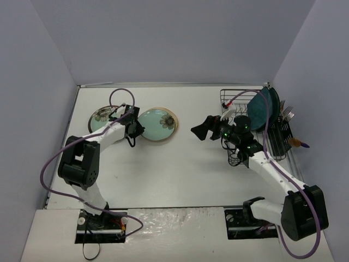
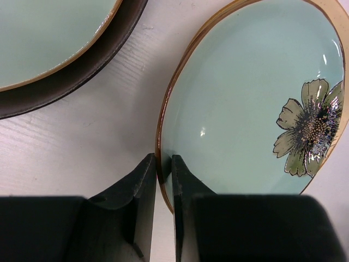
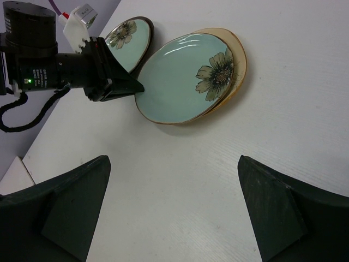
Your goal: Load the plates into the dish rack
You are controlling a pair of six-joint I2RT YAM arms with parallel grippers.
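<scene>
My left gripper (image 1: 133, 126) (image 2: 163, 159) is shut on the left rim of a mint-green round plate with a tan rim and a flower motif (image 1: 158, 124) (image 2: 245, 109) (image 3: 182, 76). One finger is inside the rim and one outside. A tan plate edge (image 3: 240, 54) shows under it. A second mint plate with a dark rim (image 1: 103, 116) (image 2: 49, 49) (image 3: 128, 39) lies just to its left. The black wire dish rack (image 1: 232, 98) at the right holds two dark teal plates (image 1: 263, 109) upright. My right gripper (image 1: 198, 131) (image 3: 174, 158) hangs open and empty above bare table between the plates and the rack.
Cutlery (image 1: 287, 115) stands in the holder on the rack's right side. Grey walls close in the table on the left, back and right. My left arm's purple cable (image 1: 117, 95) loops above the dark-rimmed plate.
</scene>
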